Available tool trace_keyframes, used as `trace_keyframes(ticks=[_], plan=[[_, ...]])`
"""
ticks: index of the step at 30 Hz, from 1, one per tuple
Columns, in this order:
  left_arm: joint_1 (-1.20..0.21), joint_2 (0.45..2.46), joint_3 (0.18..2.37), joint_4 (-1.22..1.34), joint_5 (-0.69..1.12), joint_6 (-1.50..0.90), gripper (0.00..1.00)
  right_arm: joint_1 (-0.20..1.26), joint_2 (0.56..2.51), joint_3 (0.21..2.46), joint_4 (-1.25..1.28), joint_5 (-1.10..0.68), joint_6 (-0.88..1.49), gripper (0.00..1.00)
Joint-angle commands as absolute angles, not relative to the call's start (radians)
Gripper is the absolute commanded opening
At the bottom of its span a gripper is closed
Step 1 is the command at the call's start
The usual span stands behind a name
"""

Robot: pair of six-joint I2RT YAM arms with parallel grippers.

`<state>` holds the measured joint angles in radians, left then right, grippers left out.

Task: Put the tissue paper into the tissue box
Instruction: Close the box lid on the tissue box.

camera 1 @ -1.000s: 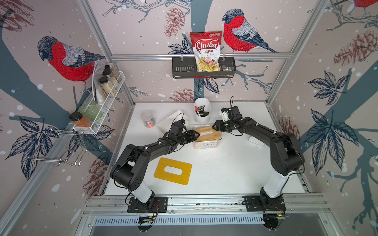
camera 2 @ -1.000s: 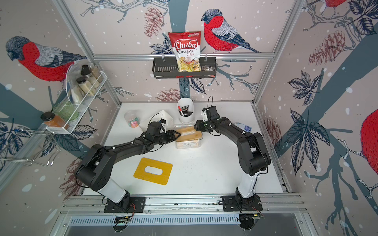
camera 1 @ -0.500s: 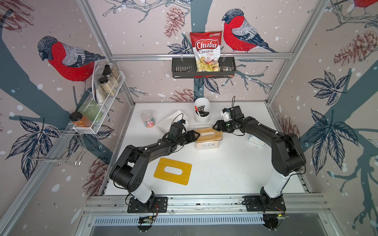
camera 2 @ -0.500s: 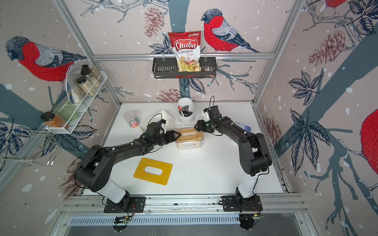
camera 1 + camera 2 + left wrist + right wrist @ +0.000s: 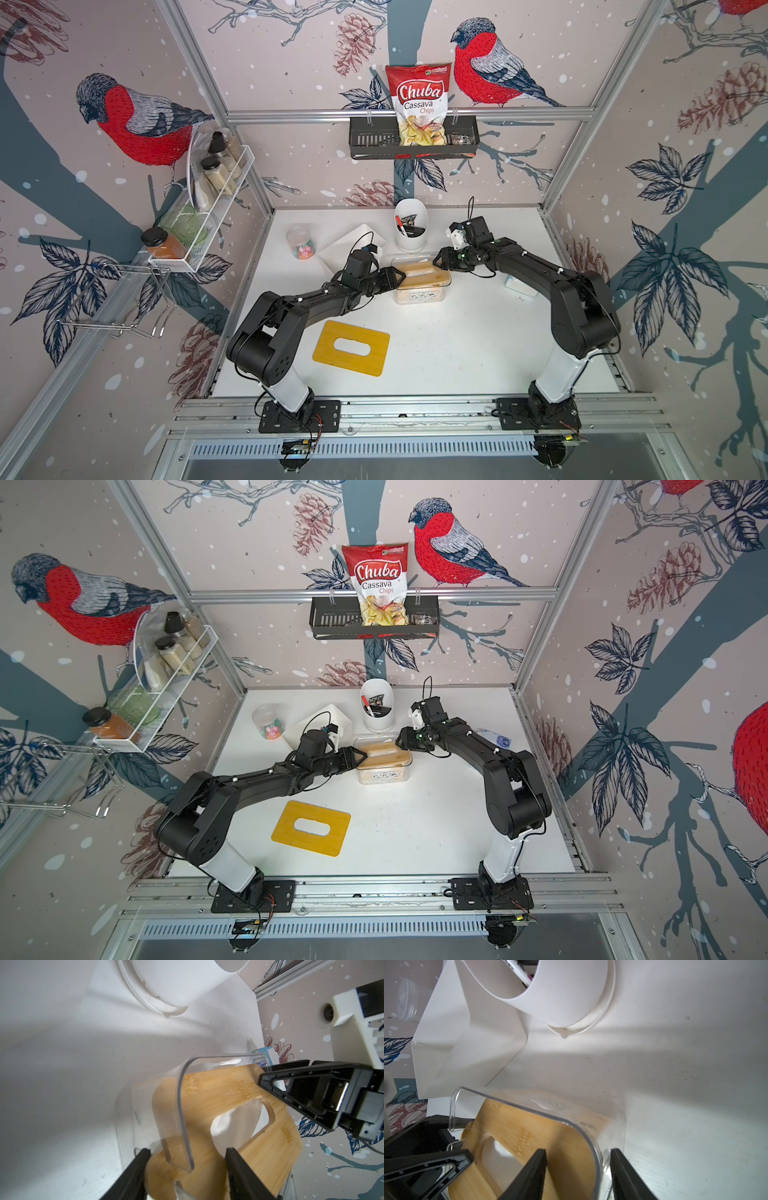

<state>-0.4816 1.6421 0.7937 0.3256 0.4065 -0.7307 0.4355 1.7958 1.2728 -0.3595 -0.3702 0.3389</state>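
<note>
The soft blue-and-white pack of tissue paper [image 5: 519, 287] lies on the white table [image 5: 457, 340], right of centre in both top views. It is partly hidden by the right arm and is outside the clear, open-topped plastic tissue box [image 5: 422, 291], which stands just below the middle of the frame. Inside the box a slotted bamboo board [image 5: 218, 1088] sits tilted. Something white shows through its slot; I cannot tell what it is.

The left gripper [image 5: 401, 276] meets the box's left end with its fingers [image 5: 239, 1167] apart, one outside the clear wall and one over the board. The right gripper [image 5: 436, 262] meets the right end, its fingers [image 5: 533, 1167] likewise apart astride the wall and squeezing nothing.

Below the box, toward lower centre, a flat yellow bamboo lid [image 5: 328, 345] with an oval hole lies on the table. Above the box stand a white cup of pens [image 5: 411, 237], a white square dish [image 5: 345, 249] and a small clear jar of coloured sweets [image 5: 300, 249].
</note>
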Motion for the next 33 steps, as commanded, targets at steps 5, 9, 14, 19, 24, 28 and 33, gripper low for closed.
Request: trace_keyframes(ticks=[5, 9, 14, 19, 24, 28, 33], plan=[[-0.497, 1.635, 0.788, 0.332, 0.397, -0.673, 0.57, 0.448, 1.800, 1.288, -0.355, -0.442, 0.348, 0.53], [-0.497, 1.632, 0.791, 0.329, 0.393, -0.671, 0.57, 0.441, 1.801, 1.300, -0.376, -0.427, 0.337, 0.56], [-0.497, 1.634, 0.795, 0.326, 0.394, -0.670, 0.57, 0.399, 1.778, 1.298, -0.394, -0.409, 0.326, 0.65], [-0.497, 1.634, 0.794, 0.327, 0.392, -0.672, 0.57, 0.376, 1.755, 1.293, -0.406, -0.401, 0.312, 0.75], [-0.497, 1.635, 0.798, 0.328, 0.391, -0.676, 0.57, 0.367, 1.717, 1.257, -0.426, -0.374, 0.306, 0.79], [-0.497, 1.634, 0.799, 0.327, 0.391, -0.675, 0.57, 0.373, 1.670, 1.191, -0.419, -0.363, 0.323, 0.75], [-0.496, 1.636, 0.799, 0.327, 0.393, -0.677, 0.57, 0.417, 1.642, 1.160, -0.421, -0.337, 0.348, 0.70]])
